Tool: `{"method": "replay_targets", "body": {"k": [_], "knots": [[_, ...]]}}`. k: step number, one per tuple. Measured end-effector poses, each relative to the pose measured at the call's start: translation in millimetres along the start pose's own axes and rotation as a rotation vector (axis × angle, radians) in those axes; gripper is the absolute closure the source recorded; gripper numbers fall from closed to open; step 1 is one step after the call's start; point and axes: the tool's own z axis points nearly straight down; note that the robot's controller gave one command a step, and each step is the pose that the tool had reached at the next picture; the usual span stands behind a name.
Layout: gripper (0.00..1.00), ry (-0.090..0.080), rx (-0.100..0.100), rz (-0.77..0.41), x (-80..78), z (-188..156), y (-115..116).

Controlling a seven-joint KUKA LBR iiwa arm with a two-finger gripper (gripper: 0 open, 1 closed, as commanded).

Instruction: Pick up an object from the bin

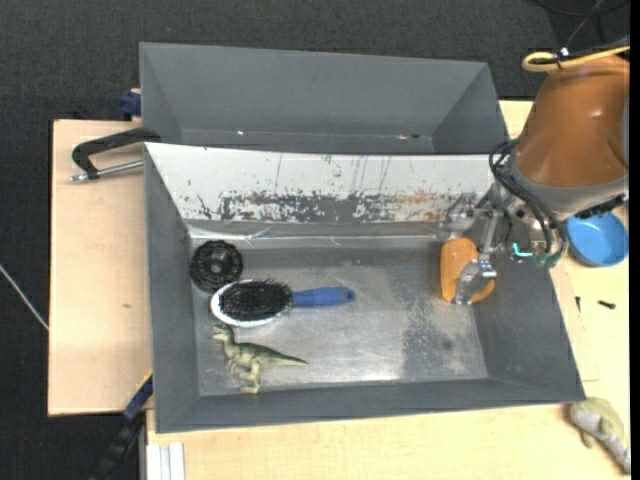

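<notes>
My gripper is at the bin's right side, close to the back wall. Right against it, partly behind its metal parts, is a rounded orange thing; whether it is gripped or merely touched is hidden. Far off on the left of the floor lie a hairbrush with a white oval head, black bristles and a blue handle, a black ribbed round disc just behind it, and a small tan-green toy dinosaur near the front left corner.
The arm, with its orange cover and cables, reaches in over the right rim. The bin's middle floor between the brush handle and the orange thing is bare metal. Sloped walls rise on all sides.
</notes>
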Motion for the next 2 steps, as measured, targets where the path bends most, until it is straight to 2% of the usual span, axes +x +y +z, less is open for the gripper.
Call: {"method": "replay_targets", "body": {"k": [1,2], "knots": [[0.0,-0.011,-0.002,0.028,-45.4,48.2,36.1],[0.0,0.0,-0.004,-0.036,10.8,92.7,117.7]]}}
